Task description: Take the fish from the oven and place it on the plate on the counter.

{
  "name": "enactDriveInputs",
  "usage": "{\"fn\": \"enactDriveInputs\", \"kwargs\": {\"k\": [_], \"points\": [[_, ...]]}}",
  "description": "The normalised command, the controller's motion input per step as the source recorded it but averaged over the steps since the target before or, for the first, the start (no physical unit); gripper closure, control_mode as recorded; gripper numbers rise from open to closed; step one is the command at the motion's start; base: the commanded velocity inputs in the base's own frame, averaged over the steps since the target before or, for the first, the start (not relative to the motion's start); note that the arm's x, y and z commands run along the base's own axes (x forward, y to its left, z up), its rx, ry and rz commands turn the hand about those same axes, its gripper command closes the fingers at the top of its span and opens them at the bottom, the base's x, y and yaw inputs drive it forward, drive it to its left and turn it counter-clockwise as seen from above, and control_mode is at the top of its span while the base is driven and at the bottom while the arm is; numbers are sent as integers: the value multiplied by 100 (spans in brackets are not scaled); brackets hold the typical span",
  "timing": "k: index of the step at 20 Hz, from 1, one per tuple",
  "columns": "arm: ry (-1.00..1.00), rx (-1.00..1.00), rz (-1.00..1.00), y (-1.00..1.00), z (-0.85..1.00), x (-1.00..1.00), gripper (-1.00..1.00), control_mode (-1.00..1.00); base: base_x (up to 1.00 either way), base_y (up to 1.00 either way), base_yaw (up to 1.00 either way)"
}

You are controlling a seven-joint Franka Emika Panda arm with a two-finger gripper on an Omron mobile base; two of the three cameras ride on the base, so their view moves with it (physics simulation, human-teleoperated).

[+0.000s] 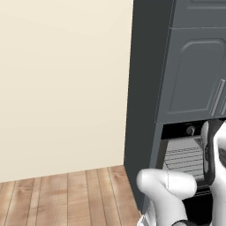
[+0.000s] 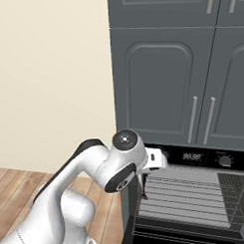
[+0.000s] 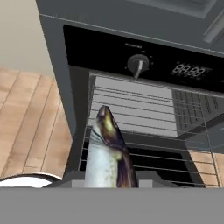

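While the claw (image 2: 143, 185) grips the fish (image 3: 107, 153), the fish stands at six o'clock in the hand view, its head pointing toward twelve, before the open oven (image 3: 144, 113) and its racks.

The slim fish (image 3: 107, 155) is dark grey-brown along its back, yellowish at the head, pale silver on the belly. The black wall oven (image 3: 144, 65) has a pale grey cavity crossed by thin wire racks (image 2: 189, 196). Dark grey panelled cabinet doors (image 2: 162, 82) stand above, against a cream wall (image 1: 62, 84) and striped light-brown wooden floor (image 1: 66, 198).
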Motion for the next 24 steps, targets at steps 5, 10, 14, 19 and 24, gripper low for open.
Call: {"fn": "enactDriveInputs", "kwargs": {"k": [5,10,14,19,24], "points": [[7,-16,-16,100,28,11,100,-100,0,0,0],[1,-3,-2,85,15,10,100,-100,0,0,0],[-1,15,2,39,1,20,100,-100,0,0,0],[0,24,10,12,13,6,100,-100,0,0,0],[2,17,12,3,45,0,100,-100,0,0,0]]}}
